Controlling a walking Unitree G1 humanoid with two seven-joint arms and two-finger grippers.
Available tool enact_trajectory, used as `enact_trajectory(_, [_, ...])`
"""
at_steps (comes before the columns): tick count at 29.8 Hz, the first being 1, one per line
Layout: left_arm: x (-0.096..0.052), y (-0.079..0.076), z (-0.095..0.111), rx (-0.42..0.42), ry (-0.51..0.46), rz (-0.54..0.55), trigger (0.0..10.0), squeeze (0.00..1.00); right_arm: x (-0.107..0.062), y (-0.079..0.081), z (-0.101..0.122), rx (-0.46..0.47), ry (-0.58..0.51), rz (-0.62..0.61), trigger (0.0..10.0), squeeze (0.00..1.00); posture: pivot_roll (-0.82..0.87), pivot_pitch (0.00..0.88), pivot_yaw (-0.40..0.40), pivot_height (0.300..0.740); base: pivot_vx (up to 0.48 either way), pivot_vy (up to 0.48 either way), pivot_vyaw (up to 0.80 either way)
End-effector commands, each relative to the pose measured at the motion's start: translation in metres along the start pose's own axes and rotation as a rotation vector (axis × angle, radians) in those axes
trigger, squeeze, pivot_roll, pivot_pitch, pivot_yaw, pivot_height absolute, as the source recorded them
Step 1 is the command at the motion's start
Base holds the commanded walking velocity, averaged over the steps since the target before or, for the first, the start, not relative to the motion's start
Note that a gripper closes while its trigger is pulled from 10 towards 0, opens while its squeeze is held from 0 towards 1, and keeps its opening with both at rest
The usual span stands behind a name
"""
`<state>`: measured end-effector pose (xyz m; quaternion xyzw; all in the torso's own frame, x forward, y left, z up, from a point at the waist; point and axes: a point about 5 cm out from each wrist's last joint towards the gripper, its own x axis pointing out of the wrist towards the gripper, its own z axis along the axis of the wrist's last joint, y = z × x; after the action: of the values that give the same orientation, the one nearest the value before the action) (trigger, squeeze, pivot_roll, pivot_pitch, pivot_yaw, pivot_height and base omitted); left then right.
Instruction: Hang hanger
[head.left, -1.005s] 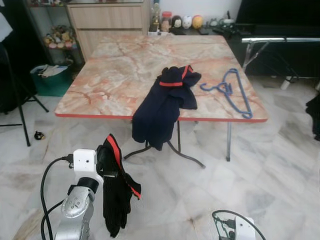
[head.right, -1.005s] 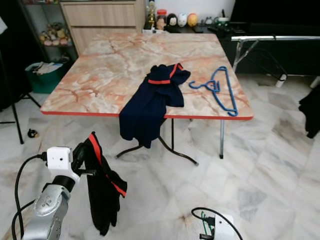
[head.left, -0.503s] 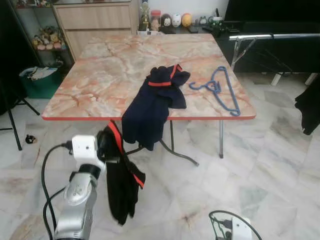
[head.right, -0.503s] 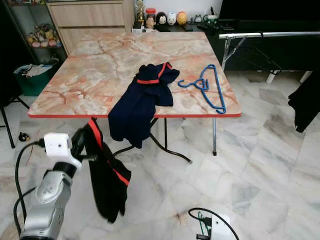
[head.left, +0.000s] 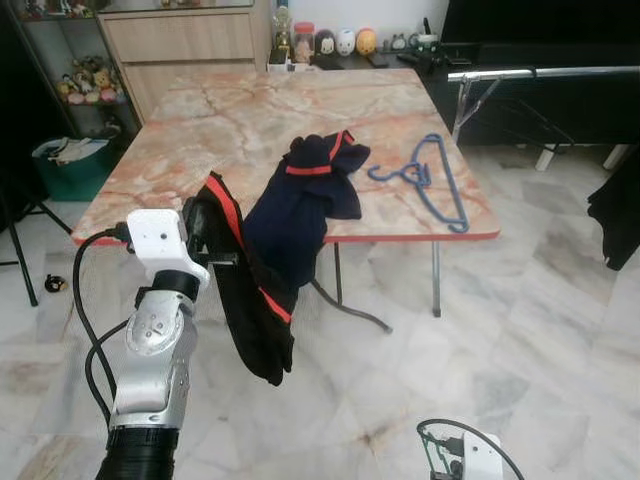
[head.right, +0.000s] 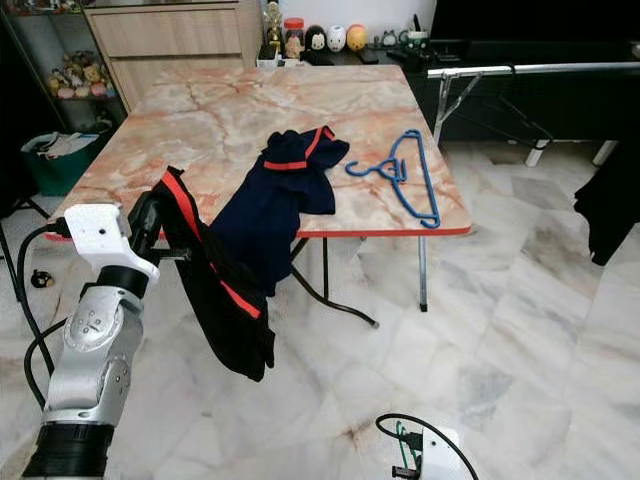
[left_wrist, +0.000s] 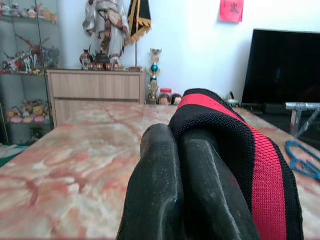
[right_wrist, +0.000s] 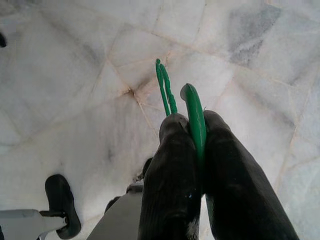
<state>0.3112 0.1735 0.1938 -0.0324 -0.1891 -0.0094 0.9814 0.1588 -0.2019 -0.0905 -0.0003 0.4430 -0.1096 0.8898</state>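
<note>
Left eye view: two garments, one blue hanger.

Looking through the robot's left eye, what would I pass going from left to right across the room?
Green bin on the floor → the robot's silver left arm → black garment with a red stripe hanging from its left gripper → navy garment draped over the marble table's edge → blue plastic hanger lying on the table → dark cloth hanging at the far right.

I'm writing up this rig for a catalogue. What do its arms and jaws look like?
The left arm is a silver jointed tube with a black lower section, a white box at the wrist and a black cable looped beside it. The right arm's white wrist box carries a black cable. Each gripper has two long, matte black fingers.
</note>
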Motion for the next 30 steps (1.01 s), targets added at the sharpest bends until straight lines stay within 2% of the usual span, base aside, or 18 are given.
enact_trajectory(1, [0.005, 0.002, 0.013, -0.015, -0.052, 0.021, 10.0, 0.0, 0.0, 0.001, 0.0, -0.004, -0.001, 0.005, 10.0, 0.0, 0.09, 0.003, 0.017, 0.74, 0.382, 0.0, 0.0])
enact_trajectory(20, [0.015, 0.006, 0.018, 0.007, -0.052, 0.019, 10.0, 0.0, 0.0, 0.002, -0.001, -0.001, 0.002, 0.01, 10.0, 0.0, 0.08, 0.0, 0.025, 0.74, 0.378, 0.0, 0.0])
enact_trajectory(25, [0.028, 0.012, 0.029, 0.033, -0.09, 0.021, 10.0, 0.0, 0.0, 0.003, -0.002, -0.001, 0.005, 0.012, 10.0, 0.0, 0.09, 0.0, 0.027, 0.74, 0.413, 0.0, 0.0])
enact_trajectory(29, [0.044, 0.016, 0.038, 0.054, -0.109, 0.014, 10.0, 0.0, -0.001, 0.004, -0.002, 0.001, 0.006, 0.014, 10.0, 0.0, 0.09, 0.0, 0.032, 0.74, 0.33, 0.0, 0.0])
enact_trajectory(30, [0.053, 0.018, 0.043, 0.057, -0.121, 0.01, 10.0, 0.0, -0.001, 0.004, -0.002, 0.002, 0.005, 0.015, 10.0, 0.0, 0.09, 0.0, 0.033, 0.74, 0.33, 0.0, 0.0])
